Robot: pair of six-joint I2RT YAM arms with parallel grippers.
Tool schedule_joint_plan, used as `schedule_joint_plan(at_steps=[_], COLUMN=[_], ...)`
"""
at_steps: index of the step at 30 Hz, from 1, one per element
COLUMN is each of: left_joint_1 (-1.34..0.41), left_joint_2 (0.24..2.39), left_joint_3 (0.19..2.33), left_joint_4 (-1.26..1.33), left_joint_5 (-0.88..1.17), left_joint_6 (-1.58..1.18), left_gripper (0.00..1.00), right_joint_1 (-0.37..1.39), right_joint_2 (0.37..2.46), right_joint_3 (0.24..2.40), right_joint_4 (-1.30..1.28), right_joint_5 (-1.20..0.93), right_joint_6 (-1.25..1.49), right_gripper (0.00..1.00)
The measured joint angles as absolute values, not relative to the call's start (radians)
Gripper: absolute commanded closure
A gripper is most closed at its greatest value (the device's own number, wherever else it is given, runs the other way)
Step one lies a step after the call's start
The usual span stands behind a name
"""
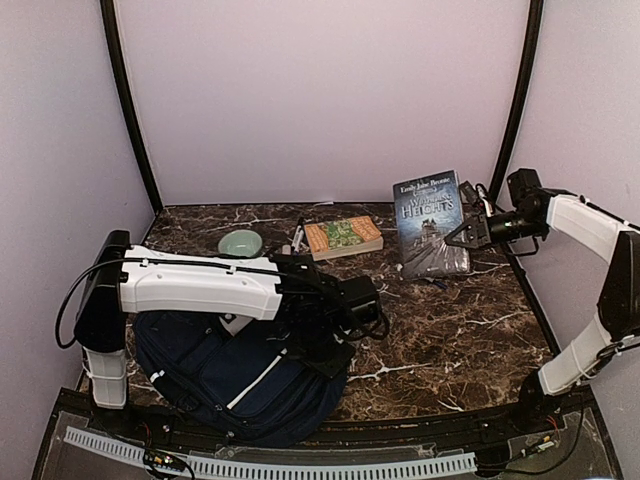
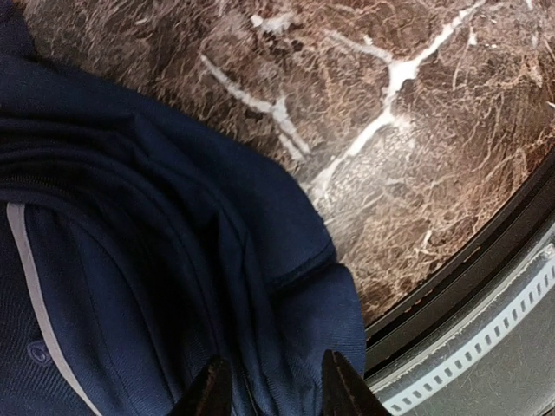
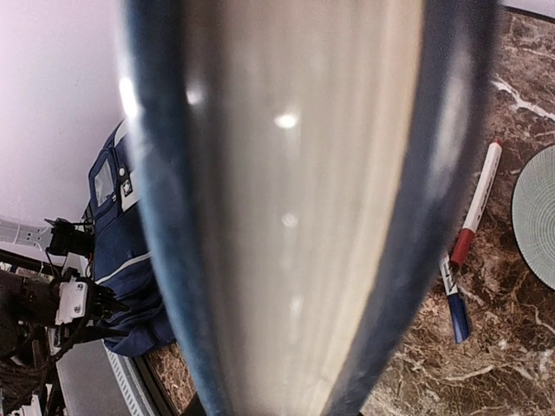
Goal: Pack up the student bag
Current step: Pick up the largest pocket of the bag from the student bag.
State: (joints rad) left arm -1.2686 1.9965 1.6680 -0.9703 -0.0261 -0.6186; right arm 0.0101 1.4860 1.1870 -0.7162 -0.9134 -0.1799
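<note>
The student bag (image 1: 250, 385), navy with white stripes, lies at the near left under my left arm. My left gripper (image 1: 325, 352) points down at the bag's right edge. In the left wrist view its fingertips (image 2: 212, 390) stand on either side of a bunched fold of the bag's fabric (image 2: 286, 329), and the gripper (image 2: 276, 381) is still part open. My right gripper (image 1: 463, 236) is shut on a dark blue book (image 1: 430, 222) and holds it tilted up at the back right. The book's page edge (image 3: 295, 208) fills the right wrist view and hides the fingers. The bag (image 3: 121, 251) shows beyond it.
A pale green bowl (image 1: 240, 243), pens (image 1: 298, 236) and an orange-and-green book (image 1: 343, 237) lie at the back of the marble table (image 1: 450, 340). A red-and-white marker (image 3: 475, 208) and a blue one (image 3: 455, 303) lie beside the bowl (image 3: 538, 217). A black rail (image 2: 468, 286) edges the table's near side.
</note>
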Motion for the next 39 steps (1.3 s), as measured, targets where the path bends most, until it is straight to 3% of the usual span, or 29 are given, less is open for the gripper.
schedule_joint_plan(at_steps=[6, 12, 16, 22, 24, 32, 39], left_joint_1=[-1.270, -1.270, -1.270, -1.270, -1.270, -1.270, -1.267], left_joint_2=[1.999, 2.012, 2.019, 2.031, 2.043, 2.065, 2.067], left_joint_3=[1.670, 1.669, 1.669, 1.669, 1.669, 1.686, 1.738], left_joint_4=[-1.030, -1.042, -1.042, -1.041, -1.039, -1.060, -1.108], left_joint_5=[-0.043, -0.043, -0.042, -0.032, -0.028, -0.035, -0.074], left_joint_6=[-0.646, -0.665, -0.664, -0.662, -0.660, -0.646, -0.649], left_gripper=[0.60, 0.68, 0.62, 0.62, 0.66, 1.00, 1.00], right_joint_1=[0.011, 0.011, 0.011, 0.013, 0.013, 0.019, 0.046], right_joint_2=[1.486, 1.486, 1.473, 1.450, 1.449, 1.449, 1.449], right_joint_3=[1.168, 1.166, 1.154, 1.147, 1.147, 1.146, 1.149], right_joint_4=[-0.721, -0.722, -0.722, -0.725, -0.729, -0.736, -0.786], right_joint_5=[-0.889, -0.888, -0.883, -0.863, -0.861, -0.854, -0.822], right_joint_6=[-0.174, -0.174, -0.174, -0.180, -0.183, -0.184, -0.231], right_gripper=[1.00, 1.00, 1.00, 1.00, 1.00, 1.00, 1.00])
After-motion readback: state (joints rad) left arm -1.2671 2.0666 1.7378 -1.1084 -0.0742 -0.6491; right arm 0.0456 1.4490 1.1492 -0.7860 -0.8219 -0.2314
